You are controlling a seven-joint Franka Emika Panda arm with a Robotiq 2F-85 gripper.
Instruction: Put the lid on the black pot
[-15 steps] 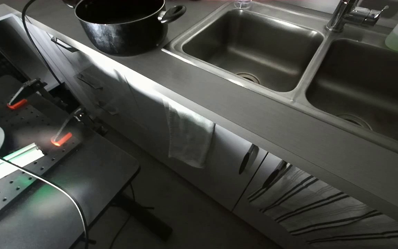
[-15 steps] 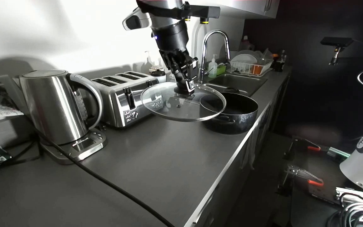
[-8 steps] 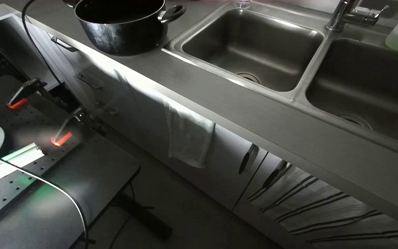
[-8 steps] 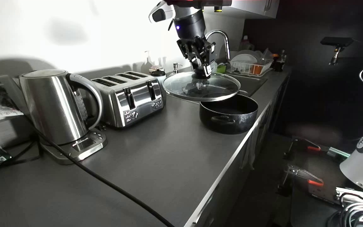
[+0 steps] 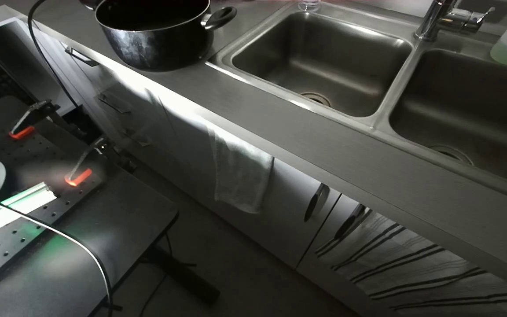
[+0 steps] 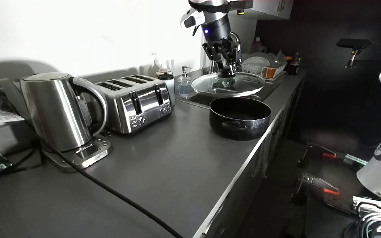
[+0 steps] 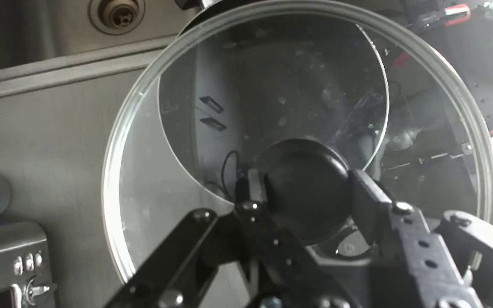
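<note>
The lid [image 6: 243, 86] hangs in the air above the counter [image 6: 164, 172], its black knob [image 7: 305, 209] gripped by the tool [image 7: 308, 179]. In an exterior view we see it held higher than the rim of the black pot [image 6: 240, 129], apart from it and nearly level; how squarely the two line up, we cannot tell. In both exterior views the pot stands upright on the counter, close to the front edge.

The wrist view gives us the grip itself, one finger on either side of the knob. There we also look down through the clear glass and make out the pot's dark mouth and pale rim, with a sink drain [image 7: 122, 16] off to the upper left. In an exterior view we find the kettle [image 6: 50, 112] and a soap dispenser [image 6: 184, 86], the toaster [image 6: 144, 104] between them. In an exterior view we get two steel sink basins [image 5: 324, 57] side by side and, below the counter, a white cloth [image 5: 242, 176] and a striped cloth [image 5: 412, 264] hanging against the cabinet doors [image 5: 284, 215].

The arm [image 6: 216, 29] reaches in from the top of the frame, and we see its wrist lean slightly while the tool points down onto the knob. Its white base [image 6: 380, 175] shows at the frame's right side.
</note>
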